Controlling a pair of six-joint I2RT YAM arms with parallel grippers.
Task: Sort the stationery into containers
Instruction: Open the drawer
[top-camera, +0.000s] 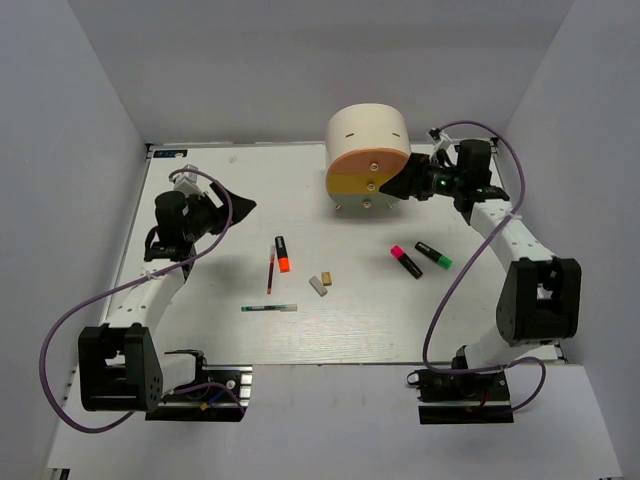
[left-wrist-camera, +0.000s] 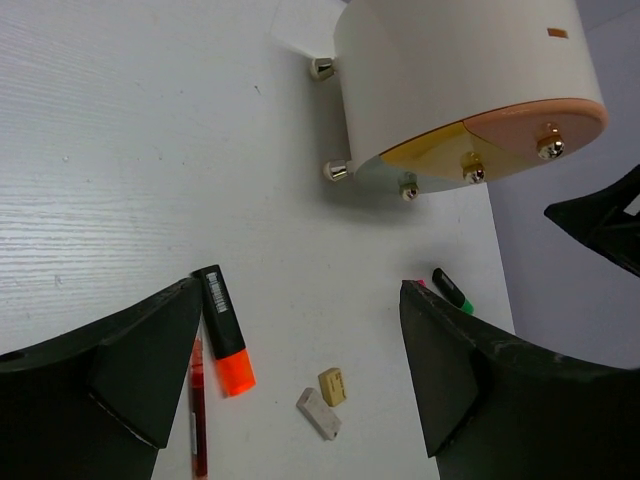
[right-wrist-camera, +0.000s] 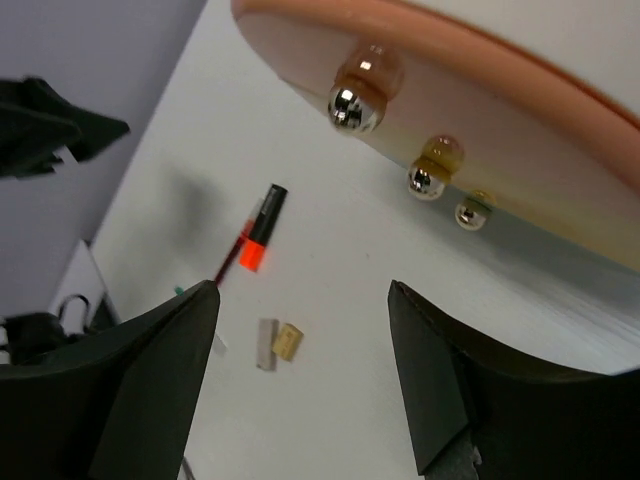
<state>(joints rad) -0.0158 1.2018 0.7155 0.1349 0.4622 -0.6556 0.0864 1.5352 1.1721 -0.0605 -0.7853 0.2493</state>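
Right gripper (top-camera: 405, 186): jaws spread wide, nothing held. The organizer's (top-camera: 366, 140) orange drawer (right-wrist-camera: 290, 50) knob (right-wrist-camera: 353, 103) sits just ahead of it, ungripped. Left gripper (top-camera: 238, 206): jaws likewise wide, empty, well apart from the organizer. Ahead of it lie the orange highlighter (left-wrist-camera: 225, 335), pencil (left-wrist-camera: 197, 400), white eraser (left-wrist-camera: 320, 412) and tan eraser (left-wrist-camera: 333, 385). The pink highlighter (top-camera: 405, 261) and green highlighter (top-camera: 433, 255) lie nearer than the right gripper.

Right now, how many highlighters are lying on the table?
3. The orange-capped highlighter lies left of centre beside the pencil; the pink-capped highlighter and green-capped highlighter lie close together at right, nearer than the organizer. Any inside the shut drawers would be hidden.
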